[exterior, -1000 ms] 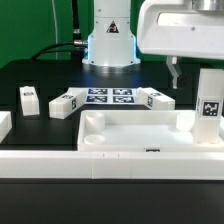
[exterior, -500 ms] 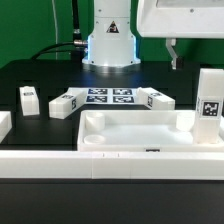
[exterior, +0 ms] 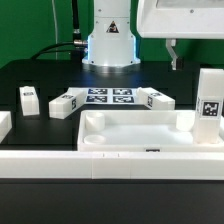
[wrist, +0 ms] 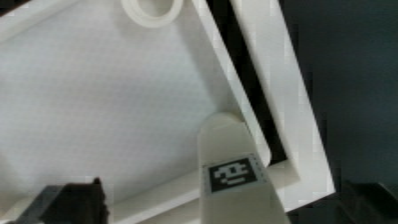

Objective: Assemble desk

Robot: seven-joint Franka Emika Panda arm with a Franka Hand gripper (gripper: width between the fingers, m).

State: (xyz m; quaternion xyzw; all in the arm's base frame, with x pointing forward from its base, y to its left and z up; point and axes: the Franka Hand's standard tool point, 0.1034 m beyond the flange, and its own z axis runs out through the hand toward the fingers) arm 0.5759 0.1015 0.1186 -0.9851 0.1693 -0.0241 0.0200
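The white rimmed desk tabletop (exterior: 140,135) lies in the middle of the table. One square leg (exterior: 208,96) with a tag stands upright in its corner at the exterior view's right. My gripper (exterior: 172,52) hangs above and just left of that leg, open and holding nothing. In the wrist view the leg (wrist: 231,165) stands between my spread dark fingers (wrist: 71,202), its top close to the height of their tips, on the tabletop (wrist: 107,100) whose round socket (wrist: 157,10) shows. Three loose legs (exterior: 29,100) (exterior: 64,104) (exterior: 156,98) lie behind the tabletop.
The marker board (exterior: 110,96) lies flat between the loose legs, in front of the robot base (exterior: 108,45). A long white rail (exterior: 100,165) runs along the front of the tabletop. Another white piece (exterior: 4,125) shows at the exterior view's left edge.
My gripper has risen away from the upright leg since one second ago. No desk part has moved in the last half second. The leg stays standing in its corner.
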